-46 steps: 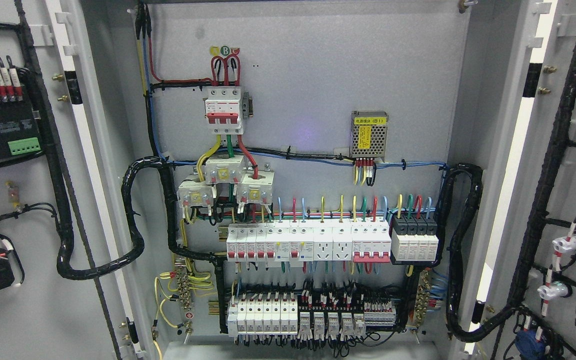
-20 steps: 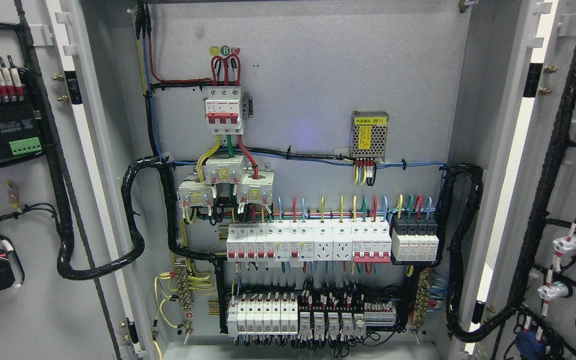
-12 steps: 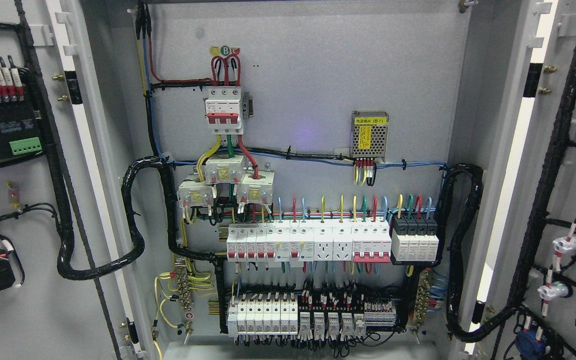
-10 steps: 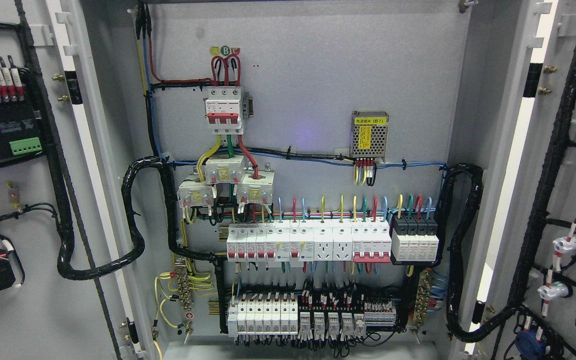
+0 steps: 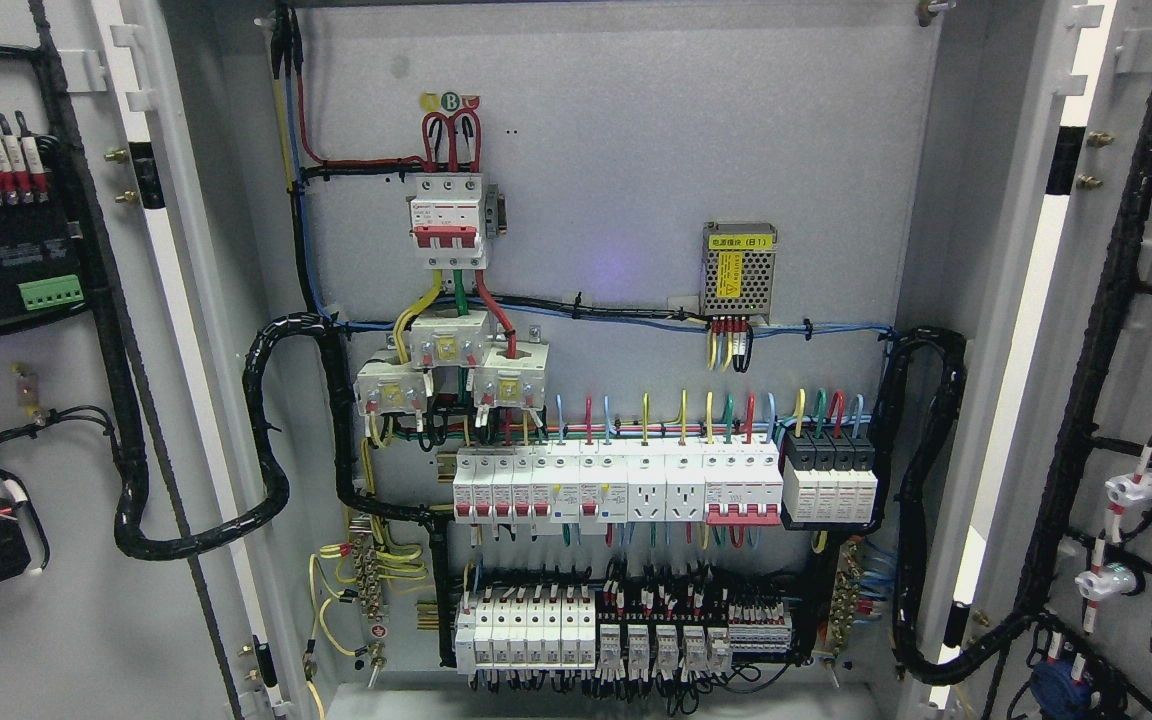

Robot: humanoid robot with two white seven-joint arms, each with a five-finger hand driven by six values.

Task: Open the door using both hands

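Nothing has moved since the earlier frames, you're looking at the same static scene. Left door (image 5: 56, 420) and right door (image 5: 1136, 380) both swung wide, flanking the cabinet backplate (image 5: 636, 150). Breaker row (image 5: 616, 485) mid-panel, power supply (image 5: 738, 257) above it. Neither hand in view, so can't tell their state.

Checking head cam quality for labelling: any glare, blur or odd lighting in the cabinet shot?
Head view: evenly lit and sharp, breaker row crisp; a faint purple glow on the back panel, likely a reflection or lens artefact; the white strips on the left door and right door edges are blown out; the label on the power supply is small and soft; no motion blur.
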